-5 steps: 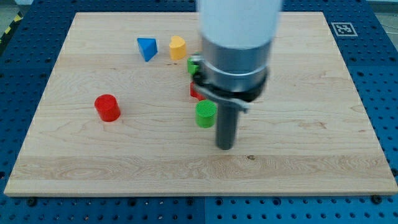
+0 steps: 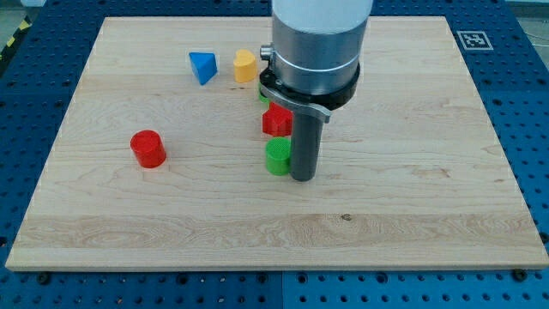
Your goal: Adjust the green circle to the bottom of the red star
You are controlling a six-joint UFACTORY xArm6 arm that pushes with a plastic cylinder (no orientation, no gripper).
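Observation:
The green circle [image 2: 277, 157] stands on the wooden board just below the red star [image 2: 275, 119], near the view's middle. My tip [image 2: 302, 178] rests on the board right against the green circle's right side. The rod and arm body hide the right part of the red star and most of another green block [image 2: 264, 91] above it.
A red cylinder [image 2: 147, 148] stands at the view's left. A blue triangular block [image 2: 202, 66] and a yellow block [image 2: 245, 65] sit near the view's top, left of the arm. The wooden board [image 2: 429, 172] lies on a blue perforated table.
My tip moved up and slightly left, from below-right of the green circle to touching its right side. The green circle shifted slightly left. The red star is more visible now.

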